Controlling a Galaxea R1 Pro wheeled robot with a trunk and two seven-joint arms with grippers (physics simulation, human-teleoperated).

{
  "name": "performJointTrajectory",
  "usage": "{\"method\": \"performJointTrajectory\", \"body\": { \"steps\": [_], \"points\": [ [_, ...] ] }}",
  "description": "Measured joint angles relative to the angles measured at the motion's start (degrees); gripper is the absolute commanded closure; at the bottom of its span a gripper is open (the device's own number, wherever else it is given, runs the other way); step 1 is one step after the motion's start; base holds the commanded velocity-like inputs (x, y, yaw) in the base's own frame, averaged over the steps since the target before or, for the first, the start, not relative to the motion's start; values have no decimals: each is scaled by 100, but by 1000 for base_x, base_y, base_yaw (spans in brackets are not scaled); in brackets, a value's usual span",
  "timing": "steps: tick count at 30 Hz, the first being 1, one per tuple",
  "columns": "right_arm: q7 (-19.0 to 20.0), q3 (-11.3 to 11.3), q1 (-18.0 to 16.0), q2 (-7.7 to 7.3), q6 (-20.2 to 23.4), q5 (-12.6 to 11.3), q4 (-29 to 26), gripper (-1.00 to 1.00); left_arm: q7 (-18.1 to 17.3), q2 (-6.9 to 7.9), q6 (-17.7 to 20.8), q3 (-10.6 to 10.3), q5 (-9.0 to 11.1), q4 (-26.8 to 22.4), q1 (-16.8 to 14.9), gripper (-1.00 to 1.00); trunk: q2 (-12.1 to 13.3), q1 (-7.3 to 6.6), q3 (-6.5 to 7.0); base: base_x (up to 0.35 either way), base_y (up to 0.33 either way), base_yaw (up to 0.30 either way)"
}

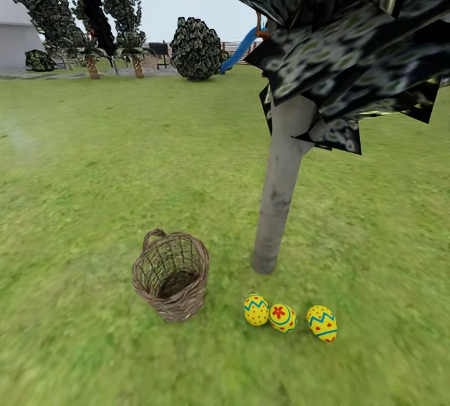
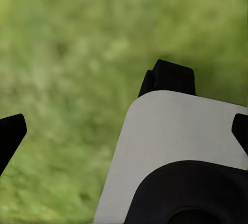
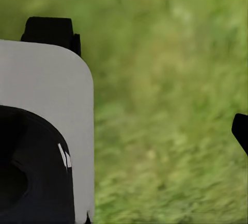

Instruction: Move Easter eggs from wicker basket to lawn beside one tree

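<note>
— Yellow eggs, where do they lie?

— All three Easter eggs (image 1: pixel 289 317) rest in a row on the lawn (image 1: pixel 94 175), just in front of the foot of the tree (image 1: pixel 278 200). The left two touch; the third lies slightly apart to the right. The wicker basket (image 1: pixel 171 275) stands to their left, near the trunk, with nothing visible inside it.

— And relative to the claws?

— I cannot place them: the head view shows the eggs but no claw, and each wrist view shows blurred grass beneath the fingers, with no egg.

— Textures?

— The eggs are smooth, with blue zigzag bands and red dots; the middle one carries a red flower. Brown twigs, openly woven, form the basket, with a thick braided rim and a loop handle. The trunk is straight, smooth, pale grey-beige, under dark, flat, angular leaves.

— The claws themselves?

— The left gripper (image 2: pixel 124 131) has its black fingertips (image 2: pixel 10 131) at opposite edges of its view, spread wide, holding nothing. The right gripper (image 3: pixel 155 131) shows one tip at the edge; its spread I cannot tell.
</note>
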Motion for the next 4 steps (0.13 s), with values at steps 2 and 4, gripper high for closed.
{"method": "performJointTrajectory", "body": {
  "steps": [2, 4],
  "points": [
    [4, -2, 0, -8, 0, -1, -21, -100, 0, -6, 0, -1, 0, 0, -1, -100, 0, 0, 0, 0, 0, 0],
    [6, 4, 0, -8, 0, -7, -19, -100, 0, -6, 0, 0, 0, 0, 0, -100, 0, 0, 0, 0, 0, 0]
  ]
}}
